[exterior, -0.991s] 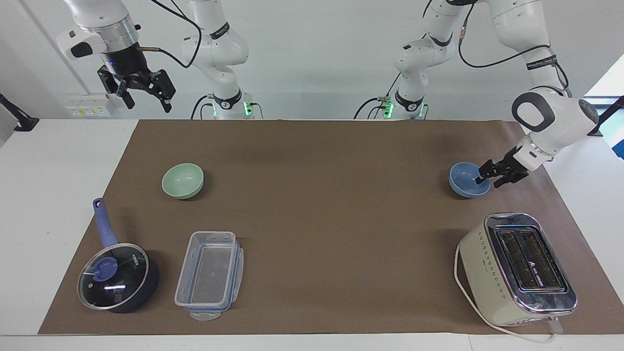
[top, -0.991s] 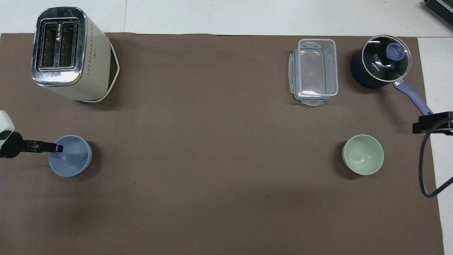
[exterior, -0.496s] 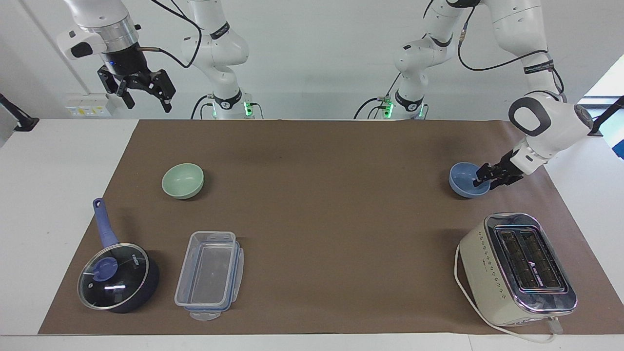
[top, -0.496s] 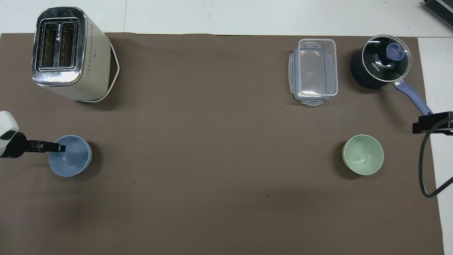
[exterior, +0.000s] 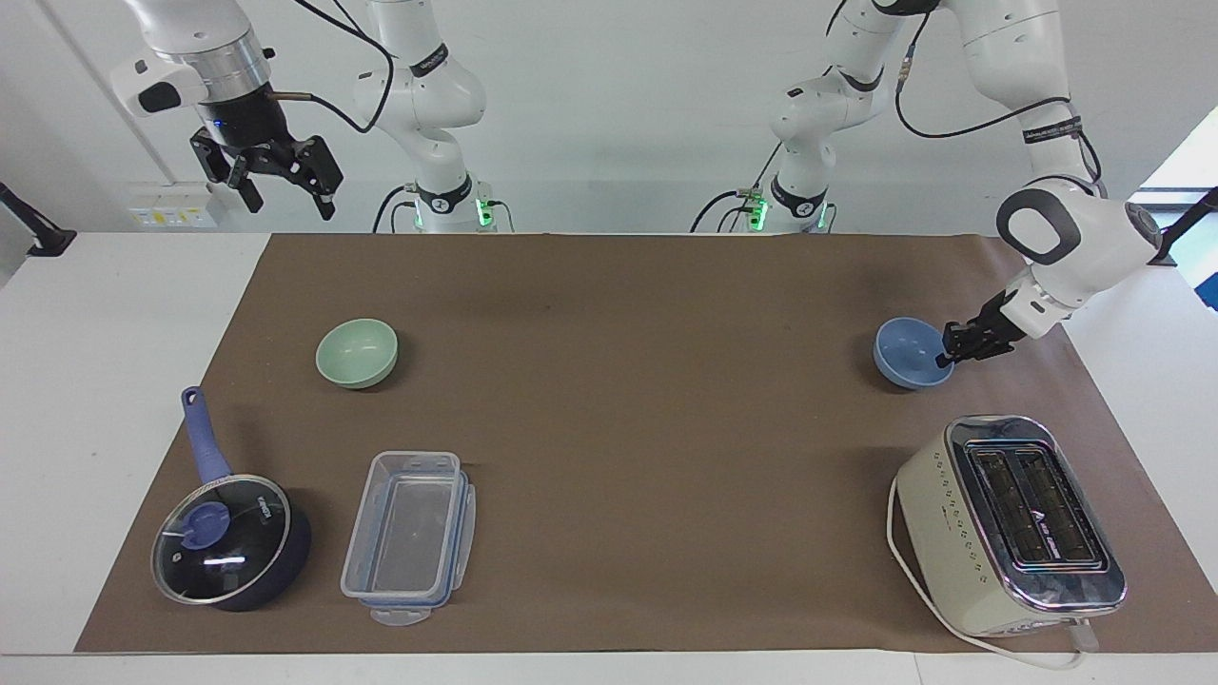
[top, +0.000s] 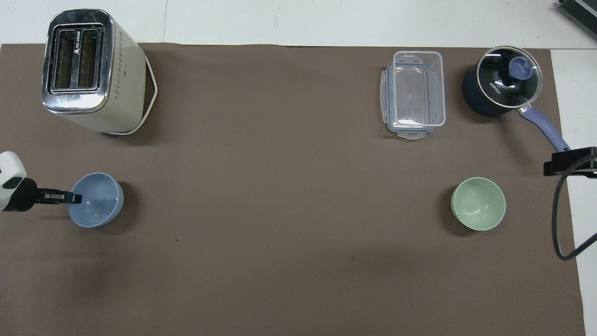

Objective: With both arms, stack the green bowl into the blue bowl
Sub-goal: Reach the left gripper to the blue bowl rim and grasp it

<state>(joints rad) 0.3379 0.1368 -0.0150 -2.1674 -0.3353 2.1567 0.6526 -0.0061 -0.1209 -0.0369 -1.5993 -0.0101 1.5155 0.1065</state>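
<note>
Left gripper [exterior: 945, 358] is down at the blue bowl [exterior: 911, 353], fingers pinched on the rim at the side toward the left arm's end of the table [exterior: 609, 285]. One fingertip sits inside the bowl, the other outside. In the overhead view the same gripper [top: 74, 199] comes in from the edge and meets the blue bowl [top: 96, 199] at its rim. The bowl rests on the mat.

Right gripper [exterior: 285, 185] is up in the air over the table edge by the right arm's base, fingers spread, nothing in them. Right arm waiting. It's partly in the overhead view.

Green bowl [exterior: 357, 353] sits upright on the mat toward the right arm's end, well apart from the blue bowl; overhead shows it [top: 478, 203] empty.

Other stuff: toaster [exterior: 1011, 525] farther from the robots than the blue bowl, clear container [exterior: 409, 538] and lidded saucepan [exterior: 231, 539] farther out than the green bowl, side by side.
</note>
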